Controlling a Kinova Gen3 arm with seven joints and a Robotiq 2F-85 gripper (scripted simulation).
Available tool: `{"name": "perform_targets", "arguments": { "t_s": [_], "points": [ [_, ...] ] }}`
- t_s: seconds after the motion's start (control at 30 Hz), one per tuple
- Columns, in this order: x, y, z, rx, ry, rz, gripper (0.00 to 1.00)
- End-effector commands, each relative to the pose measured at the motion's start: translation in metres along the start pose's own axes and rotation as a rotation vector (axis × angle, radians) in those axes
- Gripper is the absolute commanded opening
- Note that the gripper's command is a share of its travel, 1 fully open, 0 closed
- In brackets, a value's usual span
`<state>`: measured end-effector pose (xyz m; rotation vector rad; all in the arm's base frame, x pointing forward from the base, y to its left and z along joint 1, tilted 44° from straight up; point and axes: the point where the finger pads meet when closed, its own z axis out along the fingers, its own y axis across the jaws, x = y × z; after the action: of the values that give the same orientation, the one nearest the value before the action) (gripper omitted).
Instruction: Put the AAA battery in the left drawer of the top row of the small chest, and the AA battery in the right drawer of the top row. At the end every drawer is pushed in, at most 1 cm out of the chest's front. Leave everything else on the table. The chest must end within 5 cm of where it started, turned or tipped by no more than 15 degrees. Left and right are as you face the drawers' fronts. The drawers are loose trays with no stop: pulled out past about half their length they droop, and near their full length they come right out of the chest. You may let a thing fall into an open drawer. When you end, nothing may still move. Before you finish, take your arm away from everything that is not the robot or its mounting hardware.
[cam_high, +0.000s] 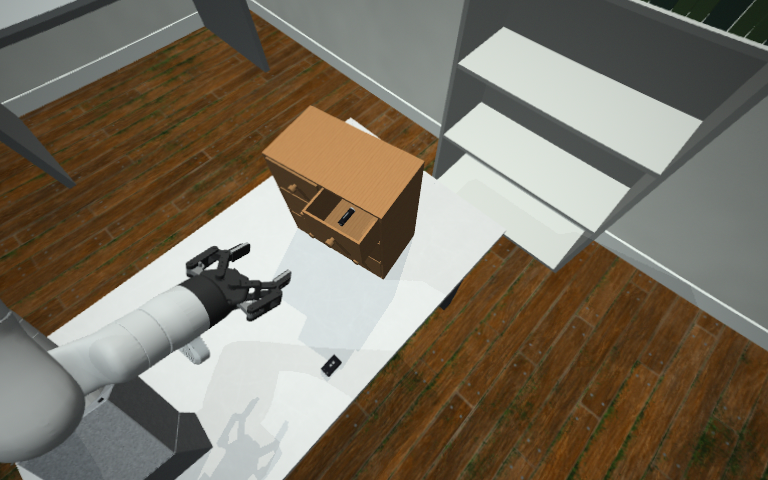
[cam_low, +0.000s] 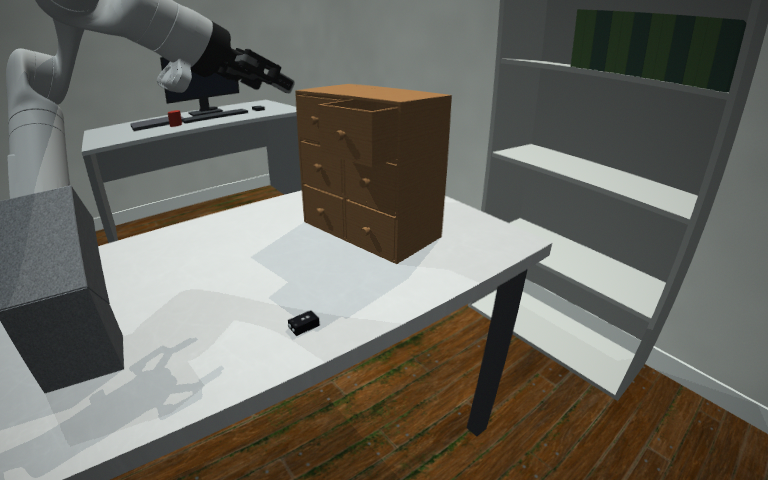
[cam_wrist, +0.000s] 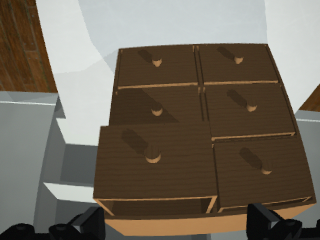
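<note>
The small wooden chest (cam_high: 342, 151) (cam_low: 421, 169) stands at the far end of the white table (cam_high: 351, 305) (cam_low: 226, 266). Its top-row right drawer (cam_high: 323, 207) (cam_low: 355, 135) (cam_wrist: 155, 162) is pulled partly out, and a dark battery (cam_high: 346, 216) lies in it. The other drawers look pushed in. No other battery shows. My gripper (cam_high: 260, 278) (cam_low: 283, 83) (cam_wrist: 175, 223) is open and empty. It hangs in front of the chest at about the height of its top, some way off, and points at the drawers.
A small black box (cam_high: 331, 365) (cam_low: 303, 322) lies on the table near its front edge. A grey block (cam_low: 45, 271) (cam_high: 121, 421) stands by my arm's base. A shelf unit (cam_low: 594, 175) stands right of the table, and a desk (cam_low: 186, 125) stands behind it.
</note>
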<state>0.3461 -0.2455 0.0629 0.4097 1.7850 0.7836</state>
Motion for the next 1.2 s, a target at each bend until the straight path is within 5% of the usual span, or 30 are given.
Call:
{"name": "perform_targets", "arguments": {
  "t_s": [0.0,1.17],
  "points": [
    [-0.006,0.001,0.000,0.000,0.024,-0.018,1.00],
    [-0.017,0.001,-0.006,0.003,0.421,-0.018,1.00]
  ]
}}
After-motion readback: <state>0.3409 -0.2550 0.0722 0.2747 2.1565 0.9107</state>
